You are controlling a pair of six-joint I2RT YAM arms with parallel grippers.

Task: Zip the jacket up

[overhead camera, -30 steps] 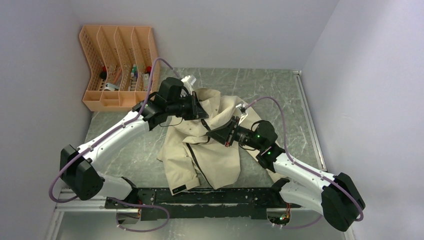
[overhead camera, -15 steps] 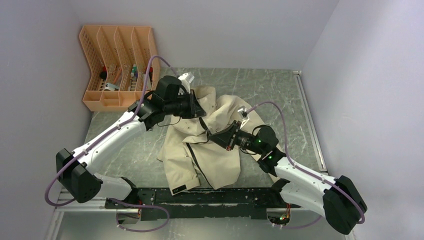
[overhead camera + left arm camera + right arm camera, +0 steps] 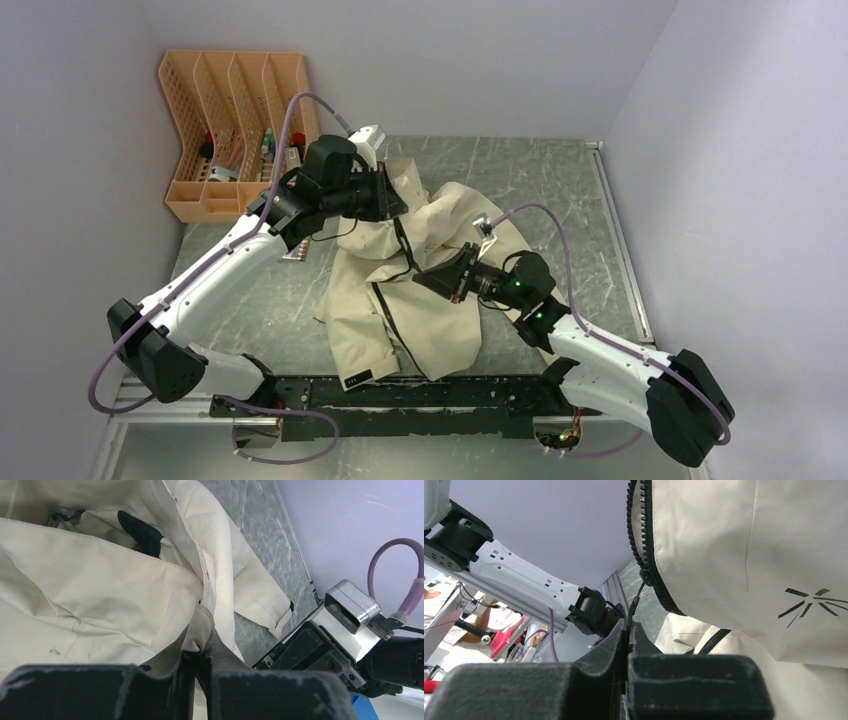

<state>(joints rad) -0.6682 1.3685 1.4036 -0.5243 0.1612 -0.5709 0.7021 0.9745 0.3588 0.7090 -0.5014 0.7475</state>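
The cream jacket [image 3: 420, 300] lies in the middle of the table, its collar end lifted at the back. Its dark zipper [image 3: 392, 310] runs down the front; the teeth [image 3: 638, 535] and a dark starburst logo [image 3: 811, 601] show in the right wrist view. My left gripper [image 3: 397, 205] is shut on a fold of the jacket's upper edge [image 3: 200, 625] and holds it up. My right gripper [image 3: 422, 276] is shut on the thin dark zipper pull [image 3: 633, 605], which hangs from the slider [image 3: 645, 575].
An orange slotted rack [image 3: 240, 135] with small items stands at the back left. Grey walls close in the back and both sides. A black rail [image 3: 420, 390] runs along the near edge. My right arm's wrist [image 3: 345, 645] shows in the left wrist view.
My left gripper has risen and moved back-left with the jacket's top edge, stretching the front. My right gripper has shifted slightly toward the near edge with the zipper pull.
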